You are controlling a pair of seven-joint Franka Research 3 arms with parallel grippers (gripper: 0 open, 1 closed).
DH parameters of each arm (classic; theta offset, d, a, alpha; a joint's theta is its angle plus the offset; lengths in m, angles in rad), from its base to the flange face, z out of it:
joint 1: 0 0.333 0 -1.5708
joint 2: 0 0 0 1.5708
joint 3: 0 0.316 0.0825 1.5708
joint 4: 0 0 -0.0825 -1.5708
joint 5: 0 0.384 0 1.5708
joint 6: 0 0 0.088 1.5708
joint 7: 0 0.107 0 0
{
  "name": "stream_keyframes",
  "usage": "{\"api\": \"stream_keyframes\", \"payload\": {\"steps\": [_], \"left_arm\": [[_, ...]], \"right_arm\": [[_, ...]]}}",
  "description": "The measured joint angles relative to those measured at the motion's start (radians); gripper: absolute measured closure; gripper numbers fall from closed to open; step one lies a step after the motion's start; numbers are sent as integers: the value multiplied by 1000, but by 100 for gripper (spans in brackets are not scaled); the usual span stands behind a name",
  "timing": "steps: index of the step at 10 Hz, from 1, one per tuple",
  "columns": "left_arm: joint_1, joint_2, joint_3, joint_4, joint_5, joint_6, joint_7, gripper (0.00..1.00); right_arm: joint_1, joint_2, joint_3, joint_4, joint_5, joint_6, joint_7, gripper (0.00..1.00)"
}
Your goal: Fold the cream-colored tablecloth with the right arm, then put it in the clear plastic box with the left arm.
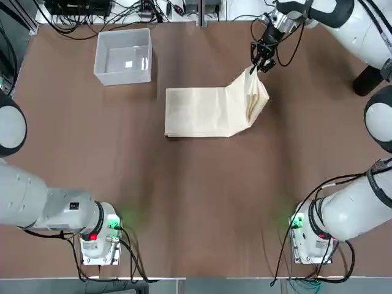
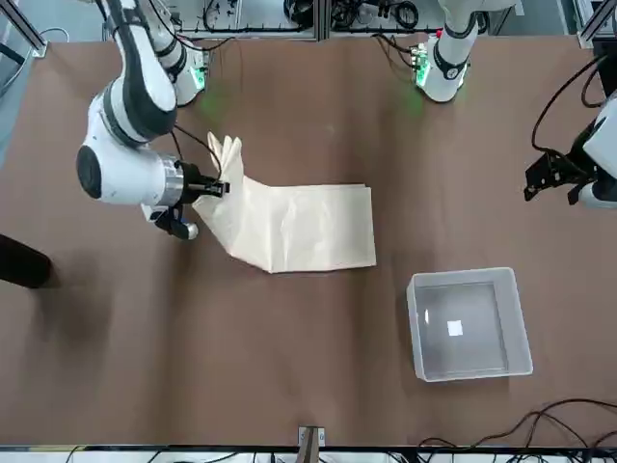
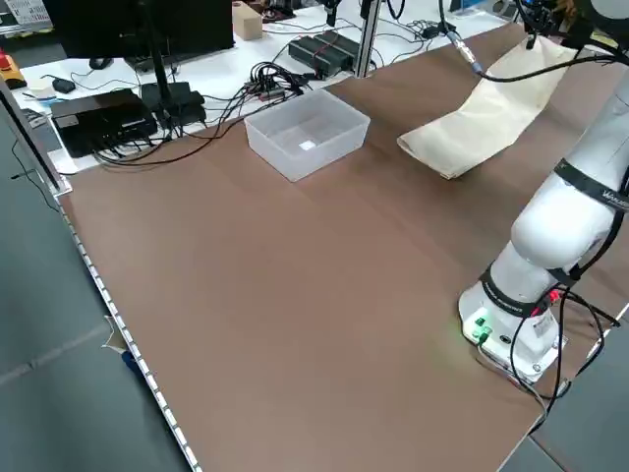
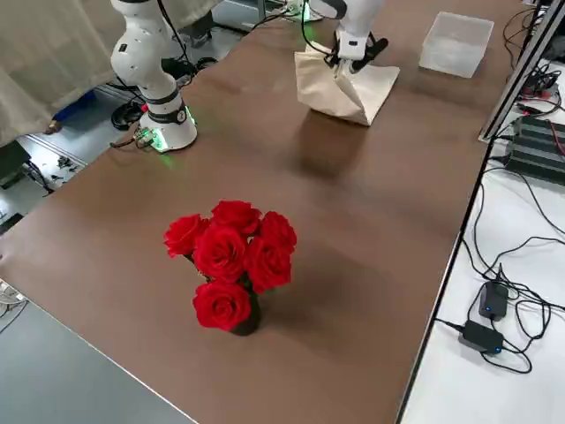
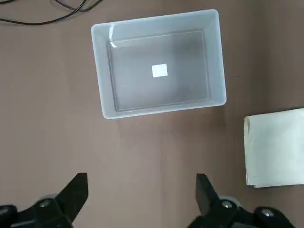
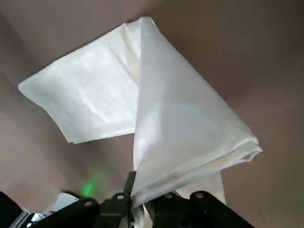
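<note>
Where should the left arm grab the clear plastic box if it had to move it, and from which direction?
Best guess: pinch one straight wall at its rim, coming straight down from above. The clear plastic box sits upright with its mouth open and nothing inside but a small label. The wall facing the cream tablecloth has bare table beside it. The left pincer is open over the table near the box.
</note>
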Motion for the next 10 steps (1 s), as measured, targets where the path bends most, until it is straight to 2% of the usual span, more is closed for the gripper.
{"api": "stream_keyframes", "payload": {"steps": [3, 7, 10], "left_arm": [[-1, 3, -1, 0, 0, -2, 0, 0], [-2, 10, -3, 0, 0, -2, 1, 0], [-2, 11, -3, 0, 0, -2, -1, 0]], "right_arm": [[69, 0, 1, 45, 1, 22, 118, 92], [155, 5, 1, 55, 15, 169, 214, 92], [216, 66, 1, 47, 17, 274, 231, 92]]}}
